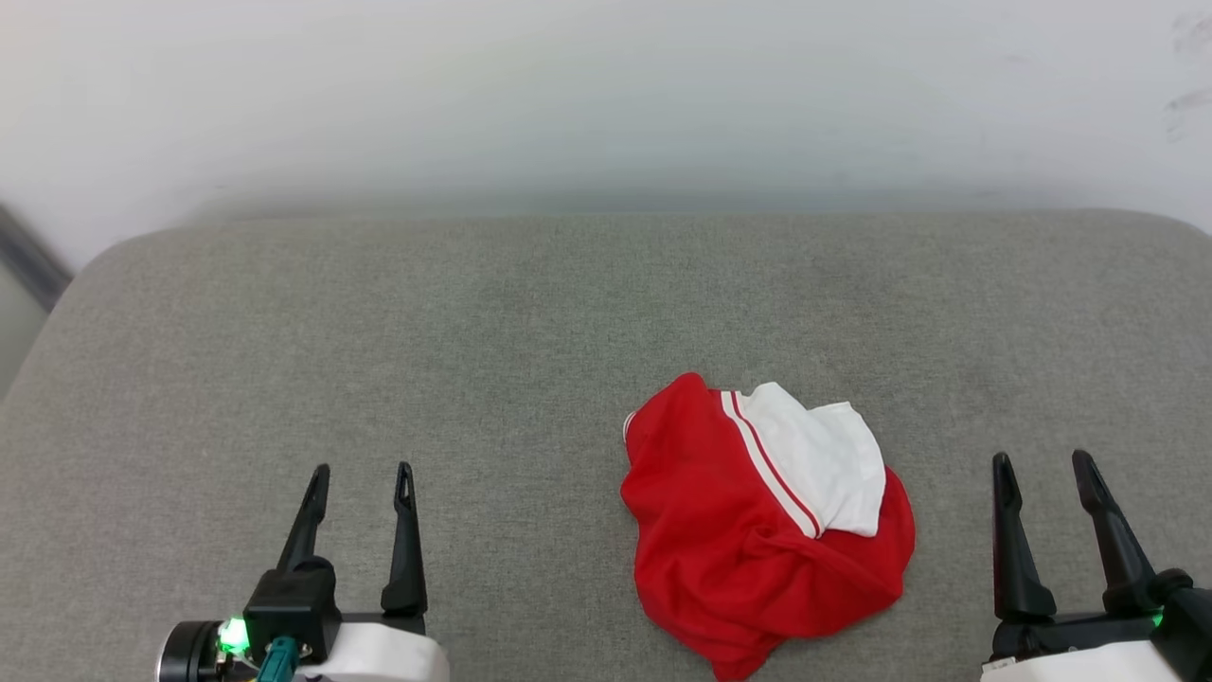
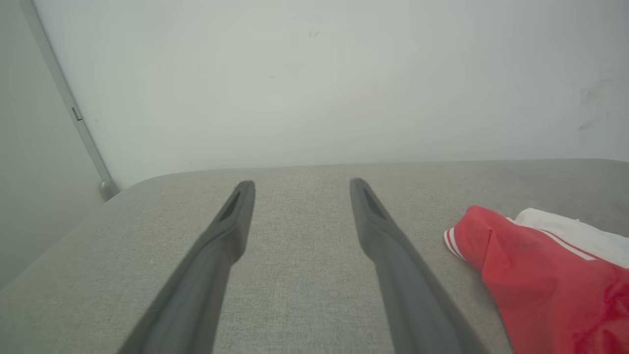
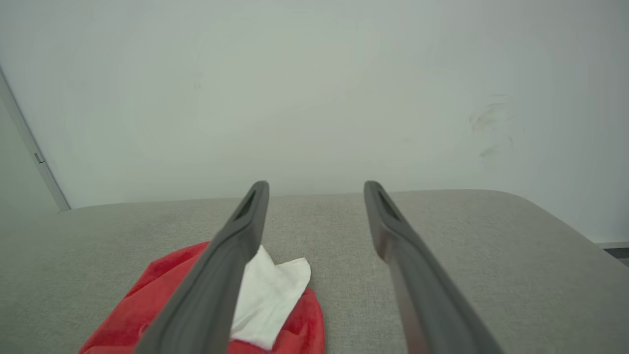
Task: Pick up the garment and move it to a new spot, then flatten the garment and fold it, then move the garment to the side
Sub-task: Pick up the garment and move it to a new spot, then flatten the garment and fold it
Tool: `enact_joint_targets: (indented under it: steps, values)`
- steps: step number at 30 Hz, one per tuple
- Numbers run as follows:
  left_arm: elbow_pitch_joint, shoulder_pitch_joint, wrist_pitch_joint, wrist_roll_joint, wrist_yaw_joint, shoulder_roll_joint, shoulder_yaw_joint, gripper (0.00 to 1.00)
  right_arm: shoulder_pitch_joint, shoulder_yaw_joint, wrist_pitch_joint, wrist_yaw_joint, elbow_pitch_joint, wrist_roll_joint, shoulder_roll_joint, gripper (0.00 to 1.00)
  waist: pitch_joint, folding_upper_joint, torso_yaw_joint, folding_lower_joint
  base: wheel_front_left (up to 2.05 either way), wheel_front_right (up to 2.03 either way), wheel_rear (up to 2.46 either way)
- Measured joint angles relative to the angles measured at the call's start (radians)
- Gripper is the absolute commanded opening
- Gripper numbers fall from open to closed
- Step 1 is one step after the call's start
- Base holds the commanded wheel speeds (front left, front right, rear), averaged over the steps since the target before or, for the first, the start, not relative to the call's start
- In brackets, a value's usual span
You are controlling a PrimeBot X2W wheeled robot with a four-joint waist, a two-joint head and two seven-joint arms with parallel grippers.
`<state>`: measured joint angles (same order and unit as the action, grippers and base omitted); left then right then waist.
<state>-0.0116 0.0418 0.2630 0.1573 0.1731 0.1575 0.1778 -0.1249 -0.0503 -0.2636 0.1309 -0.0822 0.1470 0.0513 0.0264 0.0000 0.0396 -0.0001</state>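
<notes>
The garment (image 1: 757,530) lies in a crumpled heap on the grey surface (image 1: 473,332). It is close to the front edge and a bit to the right of the middle. It is red, and one white sleeve with a striped band sits on top. The left gripper (image 1: 363,469) hangs over the front left part of the surface, well apart from the garment. Its fingers (image 1: 405,540) are spread wide and hold nothing. The right gripper (image 1: 1042,457) is near the garment, on its right side, and does not touch it. Its fingers are spread wide and empty too. I think the first step, picking the garment up, has not yet begun. Next, a gripper needs to reach over the heap, go down onto the cloth and pinch a good bunch of it. The cloth is soft, so a small pinch may slip out.
</notes>
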Motion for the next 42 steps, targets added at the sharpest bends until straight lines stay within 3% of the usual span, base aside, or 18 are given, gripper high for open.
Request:
enact_joint_targets:
  steps: [12, 30, 39, 42]
  values:
    - [0.022, 0.072, 0.0, -0.08, -0.058, -0.057, -0.087, 1.0, -0.041, 0.003, 0.0, 0.0, 0.015, 0.032, 0.0, 1.0, -0.029, 0.0, -0.001, 0.0, 0.0, 0.0, 0.0]
    - [0.015, 0.093, 0.0, -0.118, -0.099, -0.086, -0.126, 1.0, -0.037, -0.017, 0.0, 0.0, 0.02, 0.046, 0.0, 1.0, -0.027, 0.0, 0.003, 0.0, 0.0, 0.0, 0.0]
    - [0.021, 0.09, 0.0, -0.12, -0.1, -0.096, -0.146, 1.0, 0.216, 0.014, 0.0, 0.0, -0.011, -0.091, 0.002, 1.0, 0.003, 0.0, -0.011, 0.0001, 0.0, 0.0, 0.0]
    - [0.021, 0.074, 0.0, -0.122, -0.103, -0.097, -0.146, 1.0, 0.332, 0.057, 0.0, 0.0, 0.047, -0.113, 0.057, 1.0, 0.022, 0.0001, -0.01, 0.0, 0.0, 0.0, 0.0]
